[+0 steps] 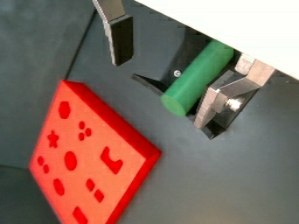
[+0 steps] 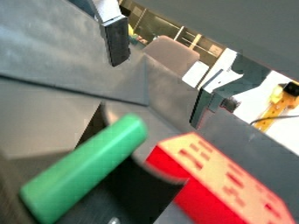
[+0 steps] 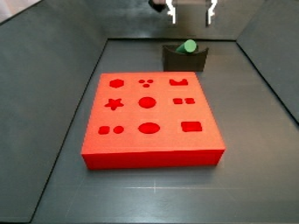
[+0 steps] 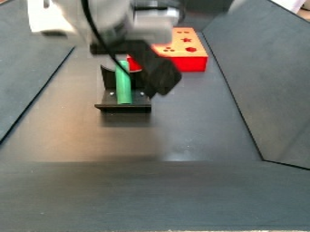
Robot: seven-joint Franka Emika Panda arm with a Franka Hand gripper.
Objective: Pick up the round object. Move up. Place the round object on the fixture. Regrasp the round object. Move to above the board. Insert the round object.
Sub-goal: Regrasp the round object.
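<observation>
The round object, a green peg [image 3: 187, 45], lies in the notch of the dark fixture [image 3: 184, 59] at the far end of the floor, behind the red board [image 3: 149, 118]. My gripper [image 3: 190, 12] hangs above the peg, open and holding nothing. In both wrist views the peg [image 1: 198, 79] [image 2: 87, 171] lies below the gap between the fingers, clear of both pads. The gripper [image 1: 167, 70] [image 2: 163, 68] has its silver fingers [image 1: 117, 35] spread wide. In a side view the gripper [image 4: 137, 74] partly covers the peg [image 4: 123, 86] on the fixture [image 4: 125, 107].
The red board [image 1: 87, 157] [image 4: 182, 50] has star, round, square and hexagon holes in its top and lies close beside the fixture [image 1: 152, 83]. Sloping dark walls [image 3: 70, 96] enclose the floor on both sides.
</observation>
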